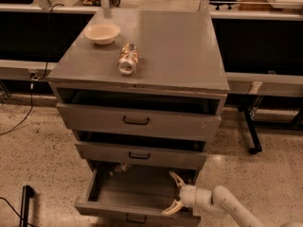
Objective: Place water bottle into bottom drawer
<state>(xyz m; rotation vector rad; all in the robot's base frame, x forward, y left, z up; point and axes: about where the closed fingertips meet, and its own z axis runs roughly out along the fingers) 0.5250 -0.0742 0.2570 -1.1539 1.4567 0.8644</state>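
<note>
The bottom drawer of the grey cabinet is pulled out, its small black handle at the frame's lower edge. The water bottle lies on its side at the drawer's back left, partly tucked under the middle drawer. My gripper hangs over the drawer's right side with its pale fingers spread apart and nothing between them. It is well right of the bottle and not touching it. The white arm runs off to the lower right.
On the cabinet top lie a cream bowl and a stubby brown-orange labelled can on its side. The two upper drawers stand slightly ajar. A black table leg stands at the right, a cable on the floor at the left.
</note>
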